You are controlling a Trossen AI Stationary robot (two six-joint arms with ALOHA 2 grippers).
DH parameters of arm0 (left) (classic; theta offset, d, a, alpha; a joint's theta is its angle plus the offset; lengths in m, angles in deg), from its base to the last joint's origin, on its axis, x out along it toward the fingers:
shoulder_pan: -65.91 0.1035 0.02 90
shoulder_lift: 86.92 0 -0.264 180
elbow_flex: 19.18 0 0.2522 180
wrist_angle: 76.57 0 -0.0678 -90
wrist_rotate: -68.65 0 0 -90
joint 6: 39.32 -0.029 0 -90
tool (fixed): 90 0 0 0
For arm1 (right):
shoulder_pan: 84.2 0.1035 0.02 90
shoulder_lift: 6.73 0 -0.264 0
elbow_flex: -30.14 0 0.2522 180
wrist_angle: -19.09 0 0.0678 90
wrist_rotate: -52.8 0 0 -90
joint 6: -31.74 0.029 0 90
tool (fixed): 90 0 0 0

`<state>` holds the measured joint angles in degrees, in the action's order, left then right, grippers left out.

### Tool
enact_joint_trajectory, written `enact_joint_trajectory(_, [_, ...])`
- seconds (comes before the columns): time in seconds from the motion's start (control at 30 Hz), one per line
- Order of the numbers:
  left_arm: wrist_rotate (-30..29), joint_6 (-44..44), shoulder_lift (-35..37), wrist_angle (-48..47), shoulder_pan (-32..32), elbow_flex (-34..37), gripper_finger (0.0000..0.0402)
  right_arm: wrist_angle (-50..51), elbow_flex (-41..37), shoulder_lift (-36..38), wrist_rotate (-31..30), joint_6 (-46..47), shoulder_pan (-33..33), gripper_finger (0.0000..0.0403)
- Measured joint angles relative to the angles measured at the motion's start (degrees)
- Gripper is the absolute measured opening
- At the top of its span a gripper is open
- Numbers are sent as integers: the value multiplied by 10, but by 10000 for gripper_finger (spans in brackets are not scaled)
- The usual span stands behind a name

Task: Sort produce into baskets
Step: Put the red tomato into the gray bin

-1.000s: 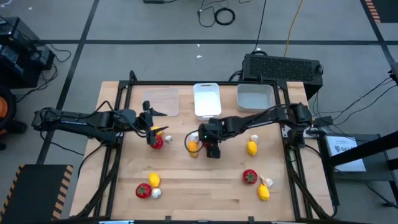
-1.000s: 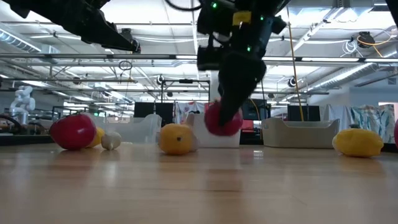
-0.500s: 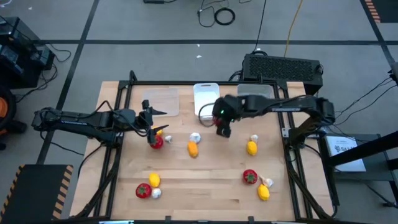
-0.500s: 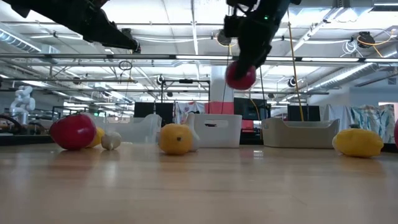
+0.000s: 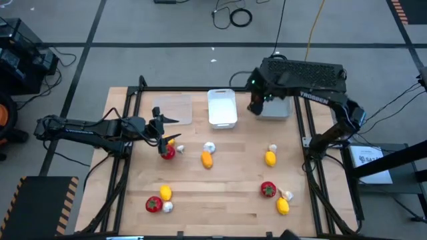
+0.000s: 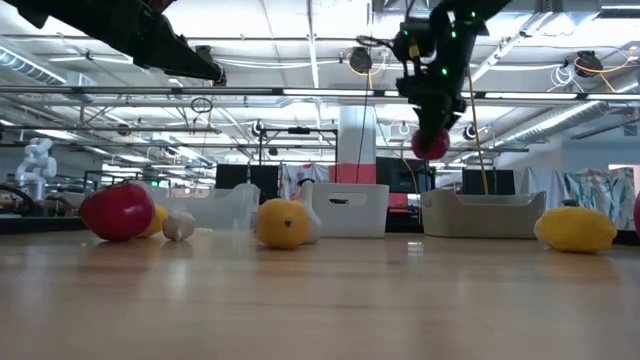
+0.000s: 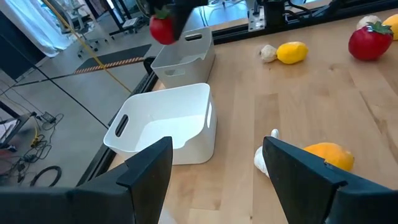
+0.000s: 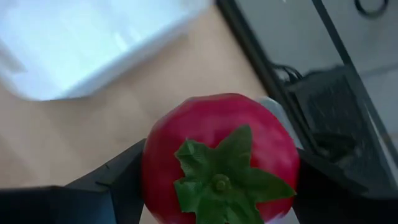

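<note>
- Both arms are dark, near-black, built of slim tubular links with thicker blocks at the joints.
- The right arm (image 5: 313,100) carries white lettering, too small to read, and a small green light toward 9 o'clock.
- The left tool (image 7: 217,180) has two flat, angular black fingers.

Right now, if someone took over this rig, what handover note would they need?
Right gripper: shut on a round red tomato with a green top, raised by the pale grey-white tray at the table's far right.
Left gripper: open, above another tomato at left.
White tray looks empty; the clear tray shows nothing inside.
Done: nothing visibly binned.
Left: drop this tomato, then sort the loose tomatoes, yellow lemons and whitish garlic bulbs.
</note>
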<state>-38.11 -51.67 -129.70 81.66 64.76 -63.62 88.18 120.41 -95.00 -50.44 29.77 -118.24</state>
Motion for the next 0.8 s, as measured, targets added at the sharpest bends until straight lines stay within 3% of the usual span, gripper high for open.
enact_joint_trajectory(0.13, [0, 0, 0, 0, 0, 0, 256, 3, 0, -7, 7, 9, -60, 299])
enact_joint_trajectory(0.3, [0, 0, 0, 0, 0, 0, 256, 7, 0, -25, 77, 5, -115, 300])
enact_joint_trajectory(0.47, [0, 0, 0, 0, 0, 0, 256, 5, 0, -50, 81, -4, -125, 309])
enact_joint_trajectory(0.8, [0, 0, 0, 0, 0, 0, 256, 2, 0, -86, 86, -31, -124, 368])
